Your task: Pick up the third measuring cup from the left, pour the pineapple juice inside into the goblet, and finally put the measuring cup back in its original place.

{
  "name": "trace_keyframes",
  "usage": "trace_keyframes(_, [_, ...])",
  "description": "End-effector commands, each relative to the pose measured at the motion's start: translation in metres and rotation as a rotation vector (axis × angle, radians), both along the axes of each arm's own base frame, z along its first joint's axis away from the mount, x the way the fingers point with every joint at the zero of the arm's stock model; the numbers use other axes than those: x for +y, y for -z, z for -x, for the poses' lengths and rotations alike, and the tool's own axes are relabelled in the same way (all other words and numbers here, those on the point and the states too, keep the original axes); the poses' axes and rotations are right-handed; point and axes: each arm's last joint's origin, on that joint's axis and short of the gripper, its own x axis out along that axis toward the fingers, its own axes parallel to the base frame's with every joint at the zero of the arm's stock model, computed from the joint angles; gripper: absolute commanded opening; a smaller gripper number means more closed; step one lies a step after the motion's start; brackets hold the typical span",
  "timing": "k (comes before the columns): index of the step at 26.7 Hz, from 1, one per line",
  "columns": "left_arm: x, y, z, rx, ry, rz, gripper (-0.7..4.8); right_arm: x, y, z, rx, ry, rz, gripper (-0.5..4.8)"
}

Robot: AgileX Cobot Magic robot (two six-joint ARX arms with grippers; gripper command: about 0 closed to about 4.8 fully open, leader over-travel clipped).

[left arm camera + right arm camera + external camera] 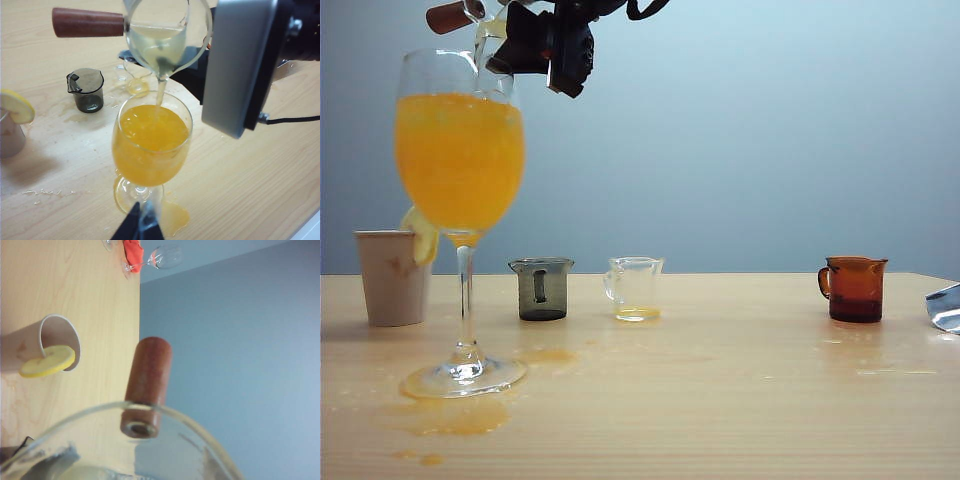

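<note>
Light wood-grain tabletop [740,400] before a plain blue-grey wall carries the set-up. Right gripper [535,40] hangs at the top of the exterior view, above the goblet [460,165], and grips the third measuring cup [167,37], a clear spouted beaker with a wooden stick handle [87,22]; the jaws stand partly open on the glass wall. That cup is tipped so its spout sits directly over the goblet's mouth, which lets the pineapple juice [157,47] fall in a thin stream [160,92] into the orange drink [150,140] beneath the gripper. Pouring appears well under way, though pale liquid remains in the cup. Left gripper [141,225] shows only as dark finger tips at the edge of its own view, close to the goblet's foot; it is shut. Its raised, idle pose keeps its camera on the pour. Counted below and beside the right gripper: one goblet, one grey cup [541,288], one clear handled cup [635,288], one amber cup [853,289], one paper cup [392,277] bearing one lemon slice [47,361]. Orange spill patches [455,418] lie around the goblet's foot, so spilling seems a live risk.
</note>
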Motion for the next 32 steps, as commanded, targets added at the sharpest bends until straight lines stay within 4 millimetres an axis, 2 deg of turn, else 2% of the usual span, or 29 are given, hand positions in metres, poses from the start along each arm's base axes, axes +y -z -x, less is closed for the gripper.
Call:
trace_keyframes(1, [0.0, -0.002, 0.0, -0.012, -0.001, 0.007, -0.03, 0.0, -0.01, 0.001, -0.074, -0.006, -0.011, 1.39])
trace_keyframes(20, [0.0, -0.002, 0.0, -0.012, -0.001, 0.007, -0.03, 0.003, -0.019, 0.005, -0.236, -0.047, -0.016, 1.4])
trace_keyframes(26, [0.0, -0.002, 0.0, -0.012, -0.001, 0.007, -0.03, 0.003, -0.022, 0.006, -0.336, -0.07, 0.021, 1.4])
trace_keyframes(32, [0.0, -0.002, 0.0, -0.012, -0.001, 0.007, -0.03, 0.004, -0.026, 0.008, -0.402, -0.103, 0.015, 1.58])
